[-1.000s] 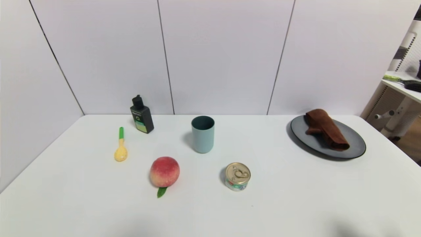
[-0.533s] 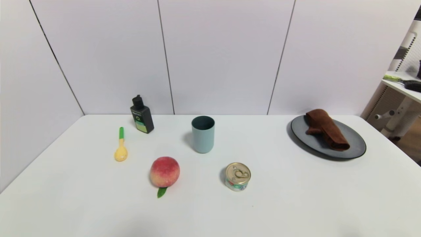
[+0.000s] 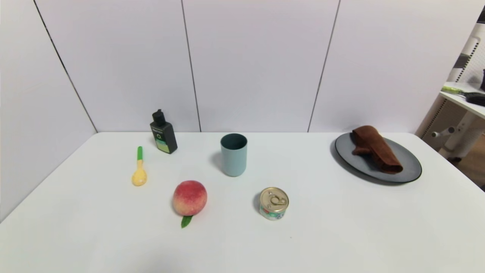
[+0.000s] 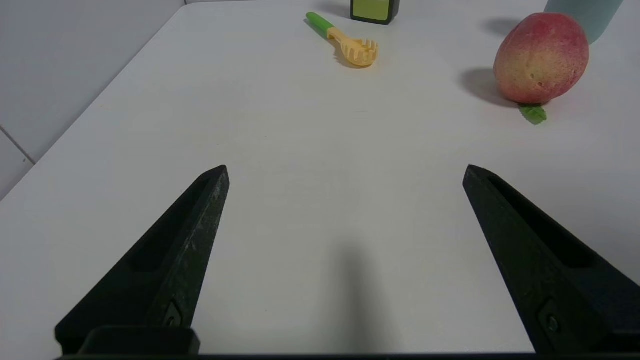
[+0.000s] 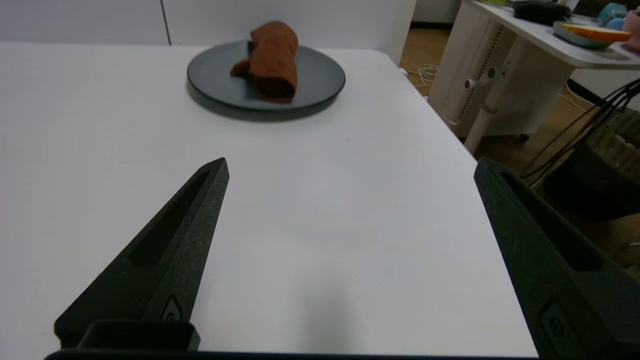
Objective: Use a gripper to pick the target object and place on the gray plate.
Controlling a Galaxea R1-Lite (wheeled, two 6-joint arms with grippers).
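The brown fuzzy cloth roll (image 3: 376,149) lies on the gray plate (image 3: 407,170) at the far right of the white table; both also show in the right wrist view, cloth (image 5: 271,60) on plate (image 5: 320,80). Neither gripper shows in the head view. My right gripper (image 5: 350,167) is open and empty, low over the near right part of the table, well short of the plate. My left gripper (image 4: 345,169) is open and empty over the near left part of the table.
A peach (image 3: 190,198), a gold-topped tin can (image 3: 273,203), a teal cup (image 3: 233,154), a yellow-green fork (image 3: 139,172) and a black bottle (image 3: 163,132) stand on the table. The table's right edge (image 5: 450,135) drops to floor, cables and a white side table (image 5: 505,55).
A faint shadow at the bottom right of the table has gone. The cloth, the plate and the other objects have not moved.
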